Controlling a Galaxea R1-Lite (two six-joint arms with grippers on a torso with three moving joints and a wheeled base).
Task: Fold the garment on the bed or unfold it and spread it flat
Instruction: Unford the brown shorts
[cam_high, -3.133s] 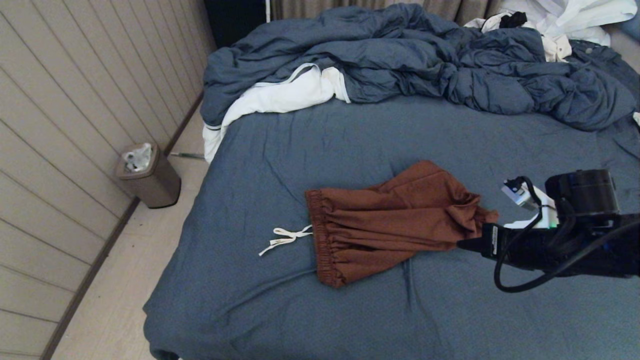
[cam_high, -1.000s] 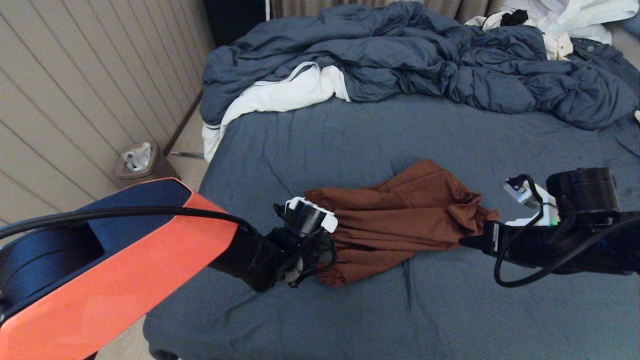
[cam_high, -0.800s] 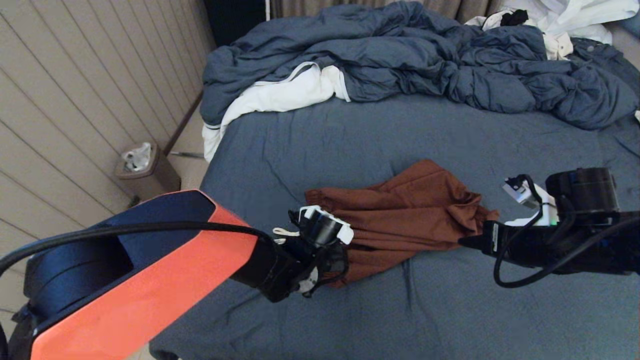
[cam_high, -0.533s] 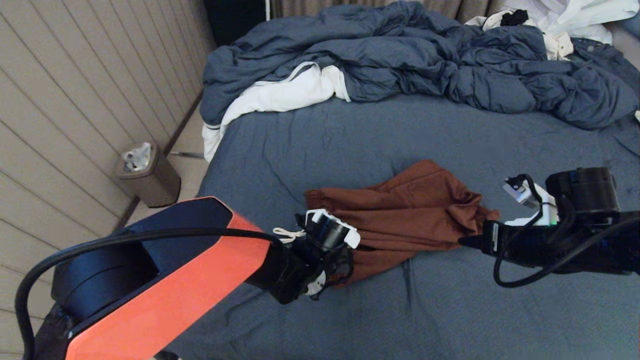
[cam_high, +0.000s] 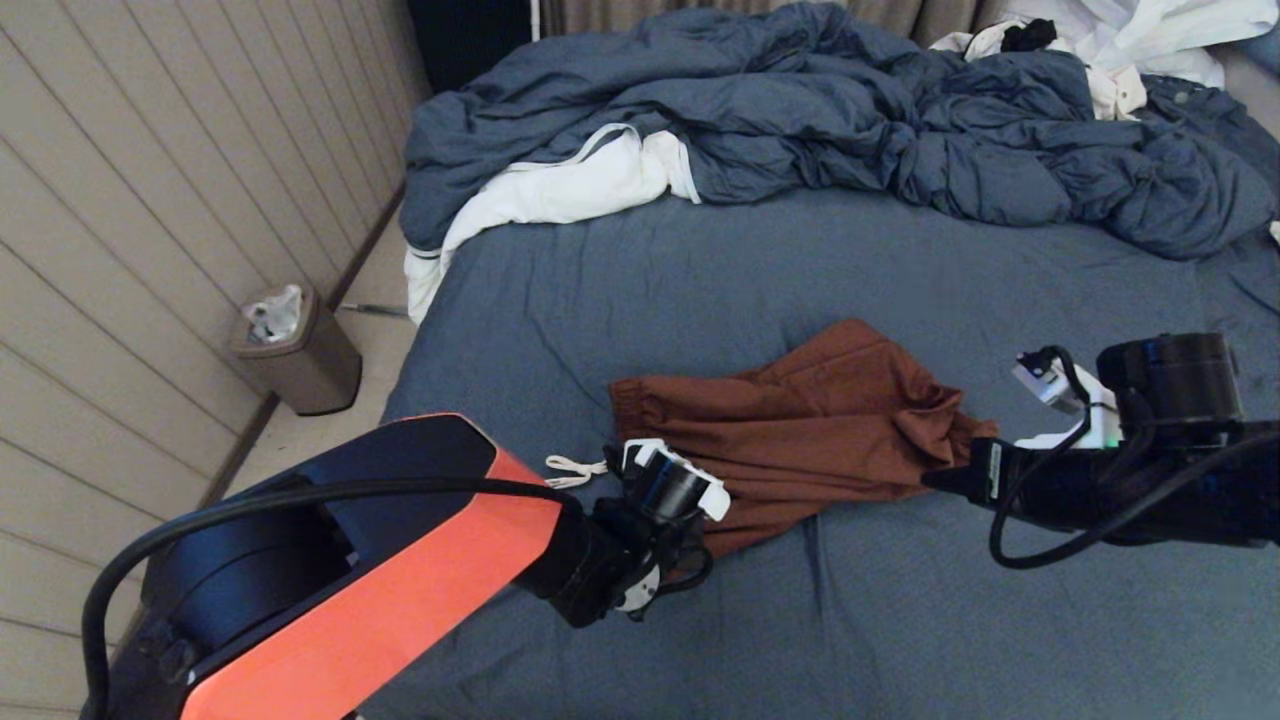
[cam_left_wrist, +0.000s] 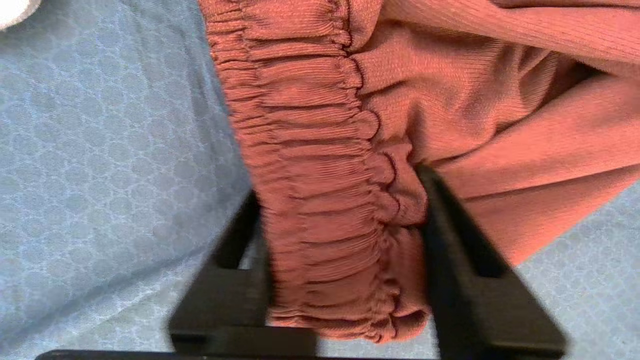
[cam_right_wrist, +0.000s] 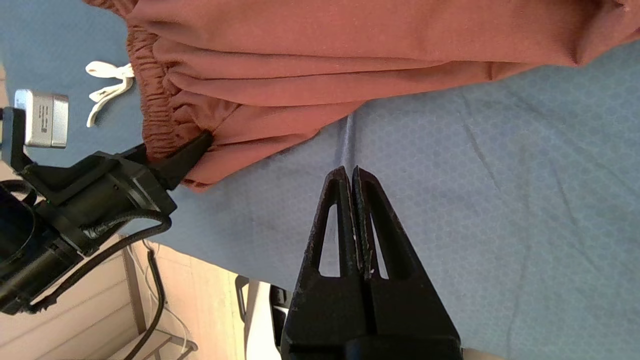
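Left pincer (cam_left_wrist: 340, 220) pinching ribbed rust garment (cam_high: 800, 440) waistband

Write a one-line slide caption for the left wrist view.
Left claw straddling the gathered waistband of the rust-brown shorts at their corner on the blue-grey bed.

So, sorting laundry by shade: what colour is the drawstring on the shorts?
White; the drawstring shows best in the right wrist view.

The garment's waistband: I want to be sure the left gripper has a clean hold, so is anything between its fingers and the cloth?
Nothing visible. The left gripper has its fingers on either side of the garment at the gathered waistband, on the bed. The drawstring lies off to the side.
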